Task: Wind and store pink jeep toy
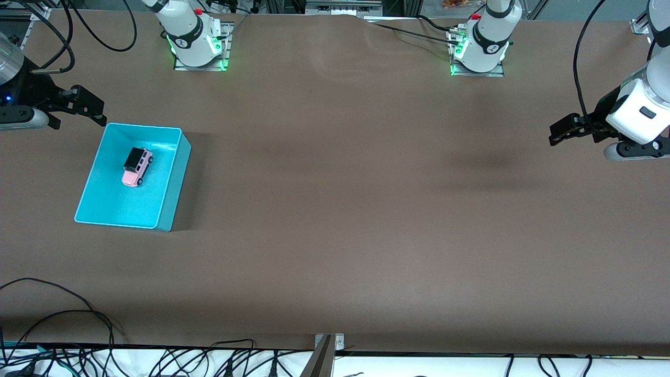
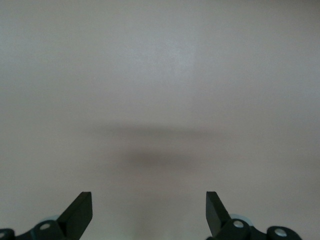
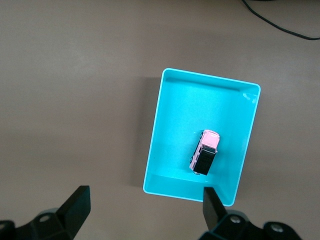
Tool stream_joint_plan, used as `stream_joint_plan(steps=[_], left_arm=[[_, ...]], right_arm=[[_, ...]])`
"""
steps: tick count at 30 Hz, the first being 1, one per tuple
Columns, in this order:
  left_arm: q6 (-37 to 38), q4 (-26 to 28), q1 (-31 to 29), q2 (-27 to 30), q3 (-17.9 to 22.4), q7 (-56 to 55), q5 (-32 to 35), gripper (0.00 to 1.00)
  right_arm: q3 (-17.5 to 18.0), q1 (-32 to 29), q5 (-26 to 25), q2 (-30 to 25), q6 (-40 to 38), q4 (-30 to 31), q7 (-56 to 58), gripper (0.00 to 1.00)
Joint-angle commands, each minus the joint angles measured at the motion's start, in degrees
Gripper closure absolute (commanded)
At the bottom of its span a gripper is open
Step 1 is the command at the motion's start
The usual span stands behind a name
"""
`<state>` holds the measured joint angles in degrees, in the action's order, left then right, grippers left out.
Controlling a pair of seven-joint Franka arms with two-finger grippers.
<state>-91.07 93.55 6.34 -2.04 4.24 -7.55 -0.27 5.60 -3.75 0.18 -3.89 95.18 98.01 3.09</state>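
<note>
Pink jeep toy (image 1: 137, 166) sits in bin (image 1: 172, 201); both hands gape, holding nothing.

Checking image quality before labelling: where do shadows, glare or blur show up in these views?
Front view: sharp, soft arm shadows on the brown table, green glow at both bases. Left wrist view: washed-out, pale table with a blurry shadow band past the open left claw. Right wrist view: clear; cyan bin casts a faint shadow, pink jeep toy crisp, right claw open.

The pink jeep toy (image 1: 138, 166), a tiny car with a black roof, sits on its wheels inside the cyan bin (image 1: 175, 183), near the right arm's end of the table.
</note>
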Motion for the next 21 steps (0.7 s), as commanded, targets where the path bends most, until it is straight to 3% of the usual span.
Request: stream_joint_plan(steps=[1, 21], left_arm=[[0.2, 1.1, -0.1, 1.3, -0.1, 0.0, 0.9, 0.00], [0.1, 1.1, -0.1, 1.2, -0.1, 0.1, 0.9, 0.00]], right_arm=[[0.4, -0.6, -0.6, -0.3, -1.0, -0.2, 1.0, 0.00], [-0.1, -0.6, -0.6, -0.4, -2.5, -0.2, 1.0, 0.00]])
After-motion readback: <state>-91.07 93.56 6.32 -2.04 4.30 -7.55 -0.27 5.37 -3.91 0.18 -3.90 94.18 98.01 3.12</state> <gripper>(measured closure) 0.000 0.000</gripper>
